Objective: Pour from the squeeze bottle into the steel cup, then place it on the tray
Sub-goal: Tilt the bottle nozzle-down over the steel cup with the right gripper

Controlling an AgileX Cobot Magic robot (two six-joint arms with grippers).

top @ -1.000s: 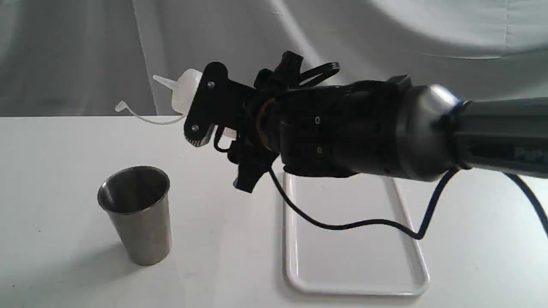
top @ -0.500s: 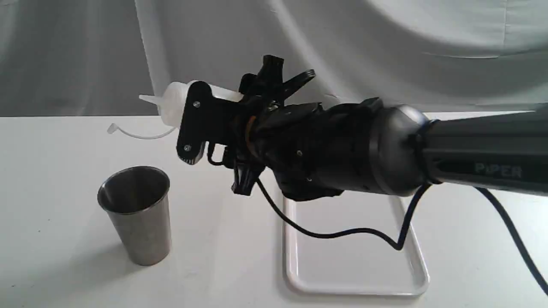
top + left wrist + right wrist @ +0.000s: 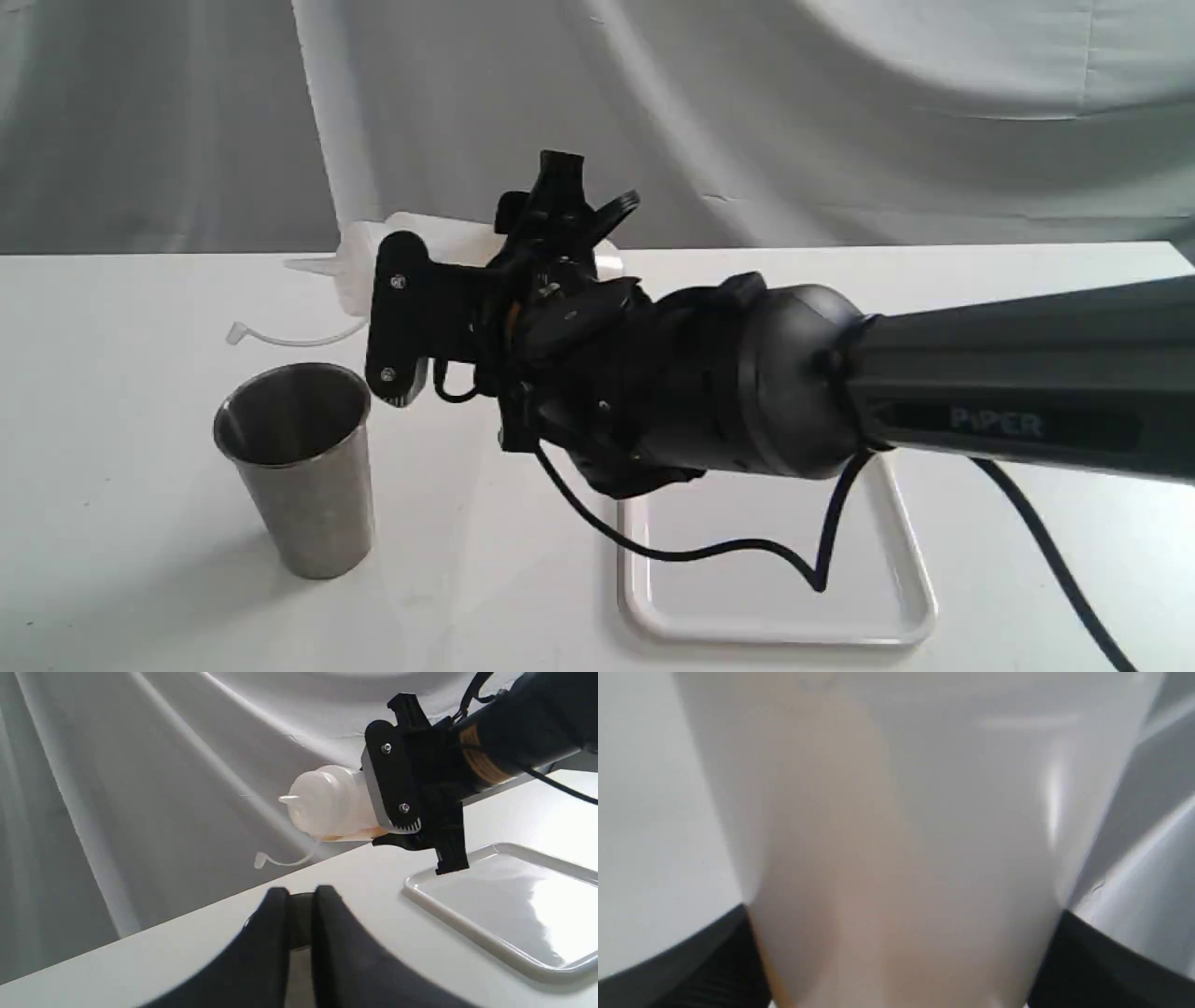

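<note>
My right gripper (image 3: 397, 313) is shut on the squeeze bottle (image 3: 359, 266), which lies nearly level in the air. Its cone nozzle points left, and the tethered cap (image 3: 235, 331) dangles below it. The left wrist view shows the same bottle (image 3: 327, 800), with amber liquid pooled along its low side. In the right wrist view the bottle (image 3: 896, 835) fills the frame between dark fingers (image 3: 714, 966). The steel cup (image 3: 299, 467) stands upright below and in front of the nozzle, with no stream showing. The white tray (image 3: 896, 523) lies flat under the arm. My left gripper (image 3: 301, 900) holds nothing; only a narrow slit shows between its fingers.
A white table (image 3: 112, 308) carries everything, and a grey cloth backdrop (image 3: 840, 121) hangs behind it. The right arm's black cable (image 3: 709, 551) loops low over the tray. The tray's near corner (image 3: 420, 889) shows in the left wrist view.
The right arm has come down and to the left. The bottle has tipped from a slight nozzle-up tilt to almost level, and its nozzle now sits lower and closer to the cup.
</note>
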